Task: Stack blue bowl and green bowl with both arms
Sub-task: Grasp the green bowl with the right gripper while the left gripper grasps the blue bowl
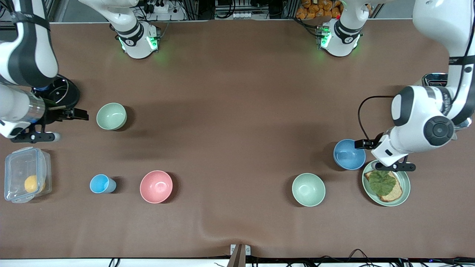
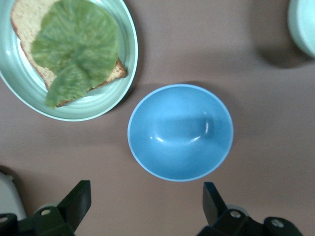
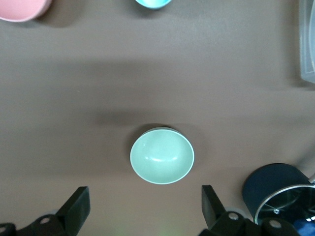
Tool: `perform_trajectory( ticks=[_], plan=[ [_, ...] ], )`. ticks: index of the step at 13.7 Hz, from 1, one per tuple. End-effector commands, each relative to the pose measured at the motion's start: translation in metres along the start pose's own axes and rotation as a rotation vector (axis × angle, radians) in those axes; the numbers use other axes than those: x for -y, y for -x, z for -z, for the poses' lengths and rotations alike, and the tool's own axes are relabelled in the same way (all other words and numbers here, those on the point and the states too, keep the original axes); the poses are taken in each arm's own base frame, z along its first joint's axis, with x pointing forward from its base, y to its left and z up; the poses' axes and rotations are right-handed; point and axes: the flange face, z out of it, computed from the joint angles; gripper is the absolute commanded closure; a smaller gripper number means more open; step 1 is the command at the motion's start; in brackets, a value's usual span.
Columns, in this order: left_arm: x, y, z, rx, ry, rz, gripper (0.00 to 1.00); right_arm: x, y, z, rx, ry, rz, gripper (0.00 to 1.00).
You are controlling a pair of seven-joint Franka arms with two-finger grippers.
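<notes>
The blue bowl (image 1: pixel 349 154) stands upright near the left arm's end of the table, beside a green plate. My left gripper (image 1: pixel 384 155) hovers next to it, open and empty; in the left wrist view the blue bowl (image 2: pixel 180 132) lies just ahead of the open left gripper (image 2: pixel 146 201). The green bowl (image 1: pixel 111 116) stands upright toward the right arm's end. My right gripper (image 1: pixel 55 124) hovers beside it, open and empty; in the right wrist view the green bowl (image 3: pixel 162 156) lies just ahead of the open right gripper (image 3: pixel 145 204).
A green plate with bread and lettuce (image 1: pixel 404 193) stands close to the blue bowl. A second green bowl (image 1: pixel 308 189), a pink bowl (image 1: pixel 156 186), a light-blue cup (image 1: pixel 101 184) and a clear lidded box (image 1: pixel 25 180) stand nearer the camera. A black round object (image 1: pixel 61 92) sits by the right gripper.
</notes>
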Motion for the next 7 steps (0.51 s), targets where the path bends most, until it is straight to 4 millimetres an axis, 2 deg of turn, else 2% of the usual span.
perform_trajectory(
  ticks=[1, 3, 4, 7],
  plan=[
    [0.022, 0.008, -0.018, -0.028, -0.011, 0.038, 0.00, -0.008, 0.026, -0.032, -0.045, 0.012, 0.006, 0.00],
    [0.043, 0.005, -0.042, -0.047, 0.000, 0.071, 0.00, -0.013, 0.035, -0.076, -0.090, 0.015, 0.053, 0.00],
    [0.045, 0.002, -0.053, -0.056, 0.003, 0.074, 0.00, -0.024, 0.038, -0.096, -0.111, 0.016, 0.068, 0.00],
    [0.040, -0.004, -0.084, -0.053, 0.009, 0.084, 0.00, -0.065, 0.042, -0.135, -0.075, -0.003, 0.098, 0.00]
  ],
)
